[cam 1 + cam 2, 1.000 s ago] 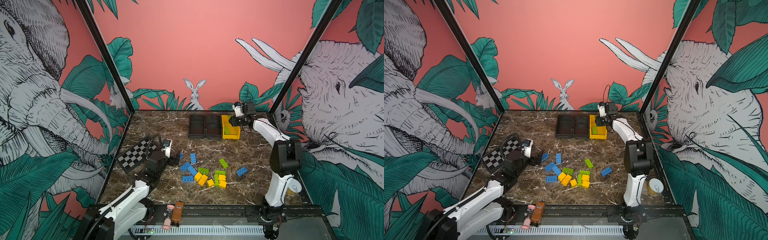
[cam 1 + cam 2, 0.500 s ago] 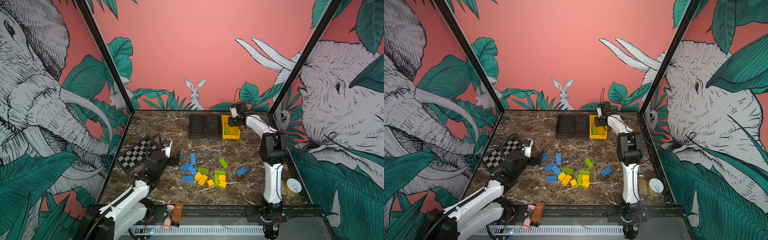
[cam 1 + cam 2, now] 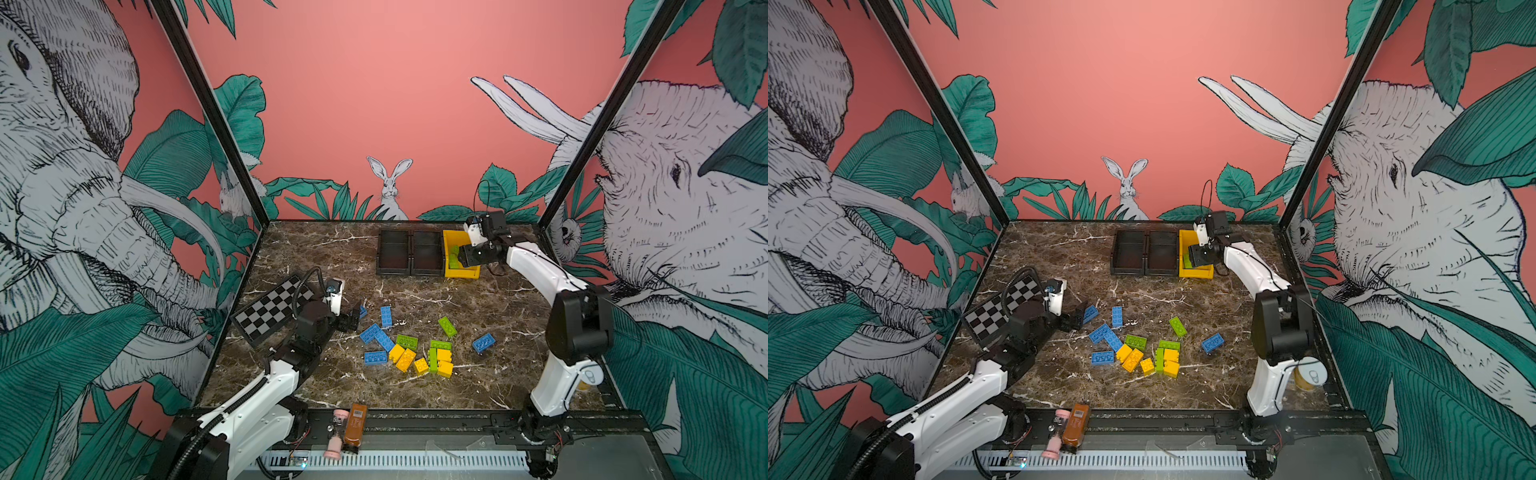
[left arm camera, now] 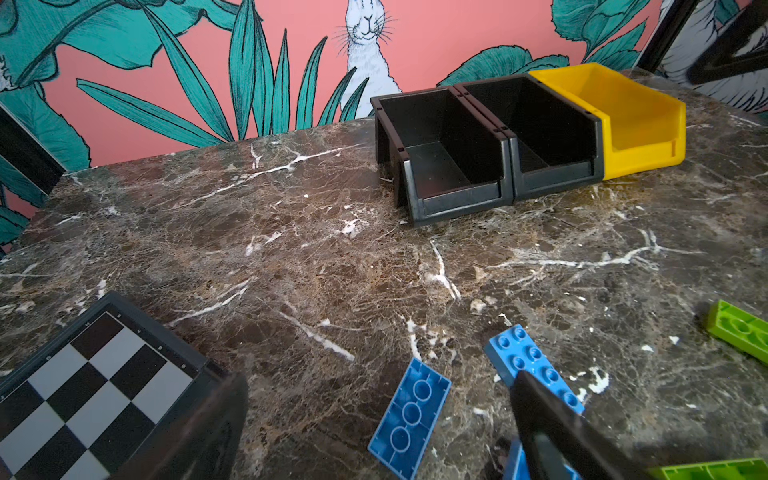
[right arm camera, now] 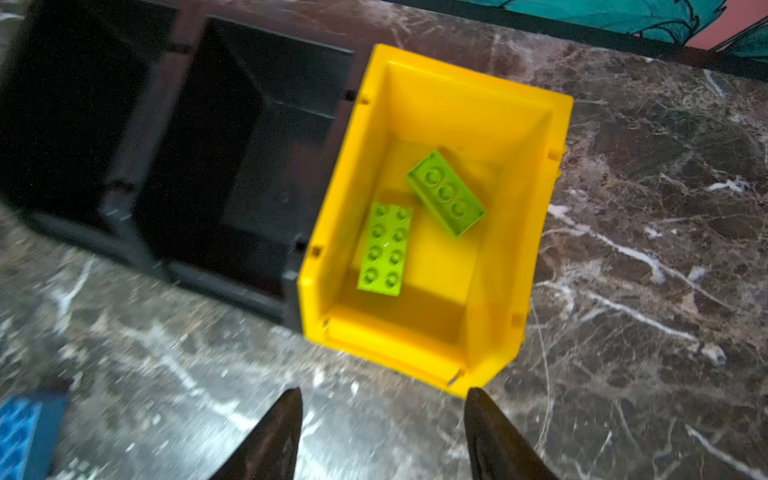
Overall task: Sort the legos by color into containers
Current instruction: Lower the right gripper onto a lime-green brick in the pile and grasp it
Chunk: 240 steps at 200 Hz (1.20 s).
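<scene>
Lying beyond open right jaws: green legos (image 5: 384,249).

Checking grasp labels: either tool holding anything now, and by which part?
Nothing held. Right tool open and empty at the yellow plastic bin, two lime green studded bricks lying loose inside; left tool open and empty too.

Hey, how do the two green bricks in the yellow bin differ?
The studs-up green brick lies flat showing eight studs; the overturned green brick shows its hollow underside. The studs-up green brick runs lengthwise along the yellow bin; the overturned green brick sits angled across it. Both are lime green, similar in size, inside that bin.
</scene>
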Each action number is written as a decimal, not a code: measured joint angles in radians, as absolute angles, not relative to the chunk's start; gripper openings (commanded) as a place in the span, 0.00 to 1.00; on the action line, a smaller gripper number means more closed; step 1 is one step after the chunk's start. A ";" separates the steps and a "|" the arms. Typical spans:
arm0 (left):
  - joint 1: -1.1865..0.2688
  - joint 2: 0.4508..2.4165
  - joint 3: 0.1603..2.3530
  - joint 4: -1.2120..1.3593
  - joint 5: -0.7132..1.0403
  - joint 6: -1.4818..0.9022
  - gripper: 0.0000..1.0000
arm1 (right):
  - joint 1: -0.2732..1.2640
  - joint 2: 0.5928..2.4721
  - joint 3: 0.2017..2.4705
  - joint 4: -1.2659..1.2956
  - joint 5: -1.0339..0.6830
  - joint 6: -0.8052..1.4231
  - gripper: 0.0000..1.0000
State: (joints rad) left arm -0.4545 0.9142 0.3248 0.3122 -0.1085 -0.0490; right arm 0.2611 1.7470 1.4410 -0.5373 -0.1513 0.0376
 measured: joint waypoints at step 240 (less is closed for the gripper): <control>-0.455 0.907 0.325 0.313 -0.077 -0.055 0.99 | 0.576 1.693 0.999 -0.473 -0.116 0.151 0.57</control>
State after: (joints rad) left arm -0.4545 0.9070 0.3248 0.3134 -0.0772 -0.0551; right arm 0.5762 1.6932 0.9989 -0.4732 -0.1158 0.1509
